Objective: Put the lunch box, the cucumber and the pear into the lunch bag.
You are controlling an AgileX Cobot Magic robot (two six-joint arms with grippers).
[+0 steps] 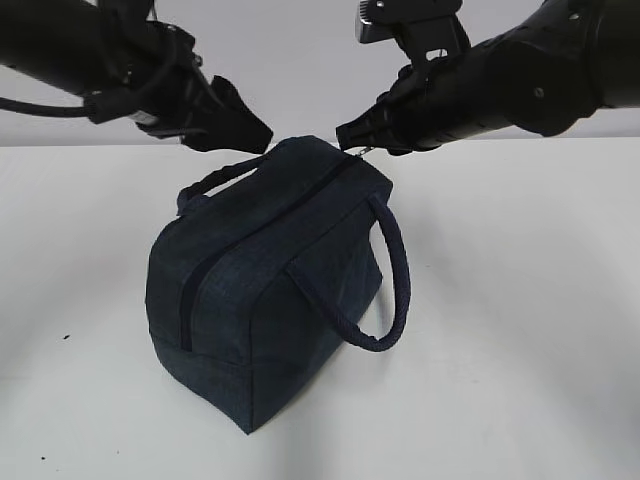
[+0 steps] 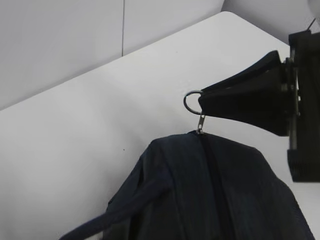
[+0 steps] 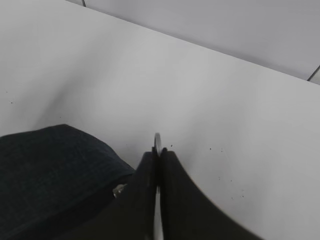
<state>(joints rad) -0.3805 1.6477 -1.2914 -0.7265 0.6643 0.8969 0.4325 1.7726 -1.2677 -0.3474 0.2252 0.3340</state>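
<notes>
Left gripper (image 1: 245, 135): hangs above the bag's left rear corner, just over the near end of one loop handle; its dark fingers taper to a point and they stand apart.
Lunch bag (image 1: 265, 275): dark navy, boxy, standing upright in the middle of the white bench (image 1: 520, 330), zip shut along the top ridge.
Handles: one loop (image 1: 385, 285) hangs down the right face; the other (image 1: 215, 180) arches at the left rear, under the left gripper.
Ring pull (image 2: 192, 102): metal ring at the far end of the zip, lifted above the bag's top edge.
Right gripper (image 1: 348, 135): fingers pressed together, clamped on the ring pull at the bag's upper right corner.
</notes>
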